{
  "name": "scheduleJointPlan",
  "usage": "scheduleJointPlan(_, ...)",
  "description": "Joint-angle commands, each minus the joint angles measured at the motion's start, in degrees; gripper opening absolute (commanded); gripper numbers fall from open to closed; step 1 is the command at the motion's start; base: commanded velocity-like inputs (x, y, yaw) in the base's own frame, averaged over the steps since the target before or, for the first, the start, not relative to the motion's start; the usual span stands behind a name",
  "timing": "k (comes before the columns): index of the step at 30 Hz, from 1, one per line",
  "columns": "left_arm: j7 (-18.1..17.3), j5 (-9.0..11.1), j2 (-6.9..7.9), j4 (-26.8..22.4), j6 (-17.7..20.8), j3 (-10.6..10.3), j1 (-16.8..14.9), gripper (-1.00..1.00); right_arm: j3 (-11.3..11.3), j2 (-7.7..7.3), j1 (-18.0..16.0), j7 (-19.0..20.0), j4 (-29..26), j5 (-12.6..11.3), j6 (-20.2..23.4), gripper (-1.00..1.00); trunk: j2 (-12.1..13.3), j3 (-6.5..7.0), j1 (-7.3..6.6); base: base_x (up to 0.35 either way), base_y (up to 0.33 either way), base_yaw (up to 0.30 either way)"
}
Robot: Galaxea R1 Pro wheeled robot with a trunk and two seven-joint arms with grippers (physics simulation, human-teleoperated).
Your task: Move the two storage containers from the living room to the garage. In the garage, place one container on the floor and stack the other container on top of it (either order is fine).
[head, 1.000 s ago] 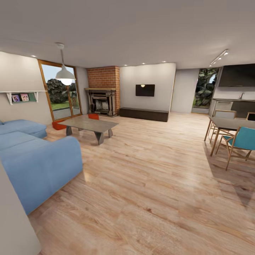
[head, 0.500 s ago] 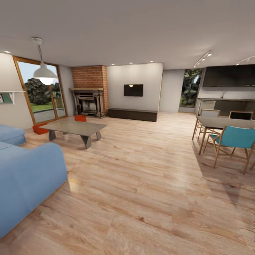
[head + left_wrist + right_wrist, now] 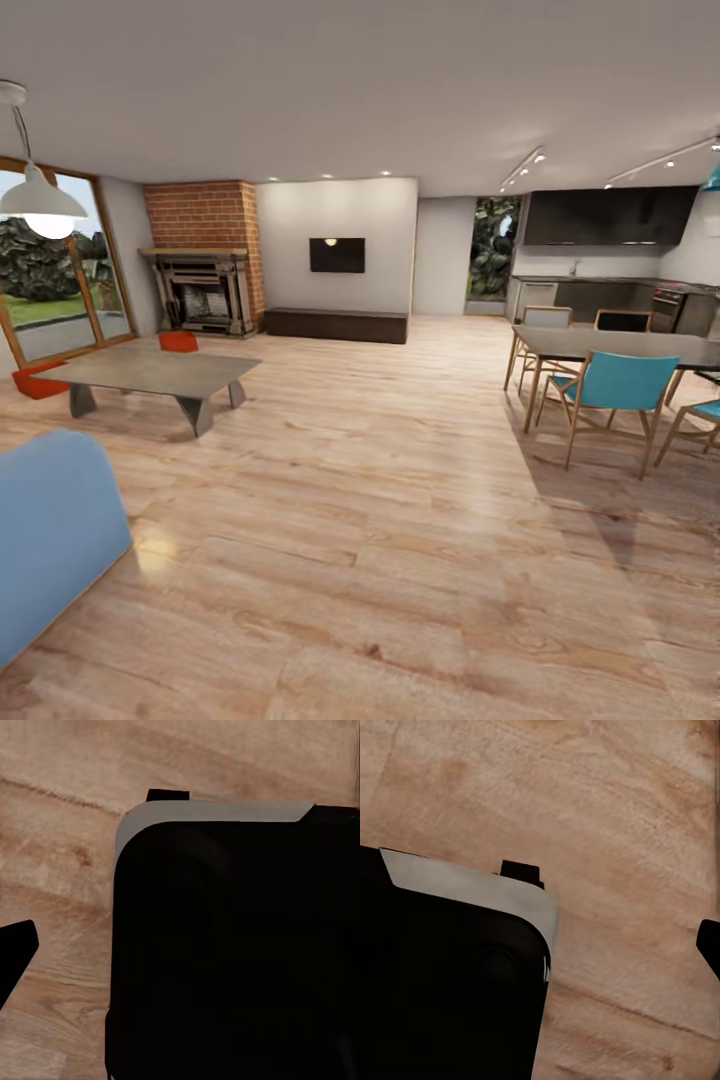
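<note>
Head view: the camera has turned right, so the two storage containers (image 3: 178, 341) (image 3: 36, 381) now sit at ten o'clock beside the coffee table (image 3: 150, 372); the pickup is not started. Wrist views: wood floor (image 3: 67, 832) and dark robot body (image 3: 232, 945); I cannot tell how either gripper stands.

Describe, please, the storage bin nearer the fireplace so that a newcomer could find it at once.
Start at the brick-topped fireplace on the far wall of the living room. In front of it stands a low grey coffee table, and just beyond the table's far edge a small orange-red bin sits on the wood floor. Its twin lies further left, by the glass door.
</note>
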Motion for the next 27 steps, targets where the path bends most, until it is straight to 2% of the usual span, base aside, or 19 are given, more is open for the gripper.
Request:
scheduleJointPlan(1,0.04,0.38,0.01,0.02,-0.17,-0.03,-0.02,1.0,0.5,0.06,-0.07,-0.02,0.17,-0.29,-0.29,1.0,-0.03,-0.06,0.03,0.321,0.0,-0.206)
scheduleJointPlan(10,0.0,0.36,0.01,0.04,-0.19,-0.02,-0.02,1.0,0.41,0.06,-0.07,-0.02,0.17,-0.46,-0.31,1.0,-0.03,-0.06,0.03,0.321,0.0,-0.168)
scheduleJointPlan(27,-0.02,0.5,0.01,0.04,-0.18,0.06,-0.02,1.0,0.5,0.07,-0.07,-0.08,0.17,-0.31,-0.11,1.0,-0.03,-0.06,0.03,0.321,0.0,-0.008)
